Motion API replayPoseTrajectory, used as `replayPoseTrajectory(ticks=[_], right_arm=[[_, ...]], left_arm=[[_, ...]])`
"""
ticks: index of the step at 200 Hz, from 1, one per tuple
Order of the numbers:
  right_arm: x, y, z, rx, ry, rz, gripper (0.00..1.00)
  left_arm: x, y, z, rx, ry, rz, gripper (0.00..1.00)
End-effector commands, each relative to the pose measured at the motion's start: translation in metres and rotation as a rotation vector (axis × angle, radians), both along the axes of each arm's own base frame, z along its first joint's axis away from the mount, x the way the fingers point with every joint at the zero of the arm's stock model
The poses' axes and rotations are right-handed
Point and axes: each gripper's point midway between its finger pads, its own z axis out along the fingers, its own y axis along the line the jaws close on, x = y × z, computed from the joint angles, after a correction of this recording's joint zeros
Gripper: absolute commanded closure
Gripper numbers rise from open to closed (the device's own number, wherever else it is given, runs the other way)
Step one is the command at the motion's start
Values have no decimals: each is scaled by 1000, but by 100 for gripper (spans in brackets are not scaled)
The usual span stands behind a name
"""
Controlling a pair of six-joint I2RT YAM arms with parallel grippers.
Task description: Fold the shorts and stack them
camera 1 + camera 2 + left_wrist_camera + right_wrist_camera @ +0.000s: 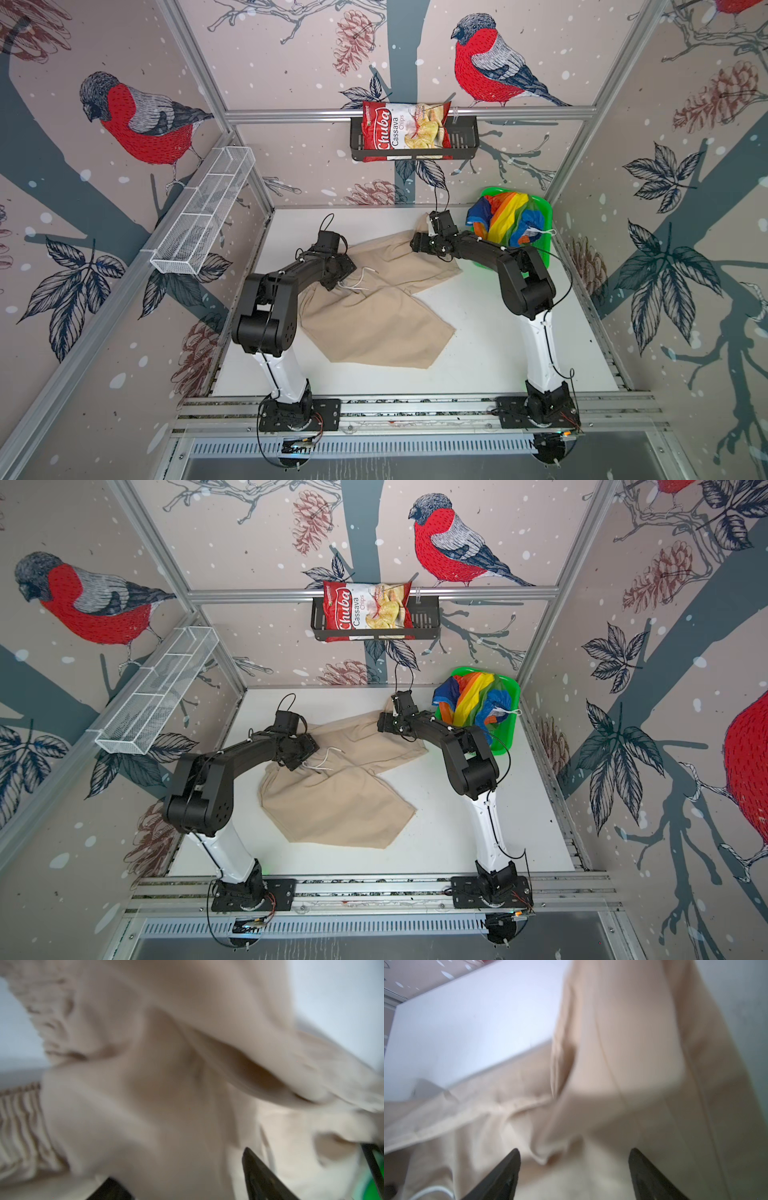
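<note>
Beige shorts (pixel 374 320) lie spread, unfolded, on the surface (pixel 498 353). Left gripper (pixel 178 1163) at the waistband, right gripper (pixel 574 1149) at a leg: both wide, gripping nothing. Rainbow shorts (pixel 505 220) sit bundled in the green basket (pixel 542 205). No fold, no stack yet; early stage

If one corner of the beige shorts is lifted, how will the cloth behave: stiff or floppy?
Probably floppy: the beige shorts lie wrinkled and flat on the table, so the rest would likely hang and drag. Likely light, being thin cloth. The loose drawstring may dangle.
</note>
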Motion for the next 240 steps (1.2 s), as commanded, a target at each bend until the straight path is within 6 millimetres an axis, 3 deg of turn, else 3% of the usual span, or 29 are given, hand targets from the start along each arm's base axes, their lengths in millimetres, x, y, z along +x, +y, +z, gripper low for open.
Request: replayPoseTrajectory(ticks=[1,17,31,40,52,62,95,113,130,161,189,198,209,218,229,240], right_arm=[[2,1,17,-14,-4,60,20],[-7,1,57,10,-79,83,20],[-26,-8,87,10,-146,73,19],[-42,-17,103,4,-184,66,18],[-71,-30,110,-28,-203,47,16],[-97,-42,107,-61,-201,38,16],[-200,-61,56,-198,-75,108,20],[-247,-71,28,-255,-5,131,20],[-280,-81,3,-249,64,128,19],[-310,-86,-28,-185,147,117,18],[-320,-75,-45,-175,186,149,22],[-320,-69,-47,-172,189,167,34],[-316,-63,-45,-171,185,176,68],[-311,-57,-39,-170,173,185,87],[-301,-50,-24,-176,138,192,98],[-289,-45,-4,-187,86,196,99]], left_arm=[[11,-14,55,-57,-117,-65,18],[10,-8,101,-8,-205,-87,16],[0,5,134,54,-269,-78,15],[-11,14,145,95,-291,-63,17],[-28,26,146,145,-298,-36,19],[-45,35,136,176,-288,-22,21],[-97,47,95,168,-230,10,24],[-119,54,83,187,-194,32,16],[-133,61,72,199,-167,56,10],[-151,57,43,170,-105,47,5],[-169,58,9,151,-17,73,7],[-174,58,0,144,6,89,8],[-178,58,-8,136,17,94,8],[-180,58,-13,131,22,97,8],[-182,57,-18,126,24,97,9],[-185,58,-22,129,30,103,9]])
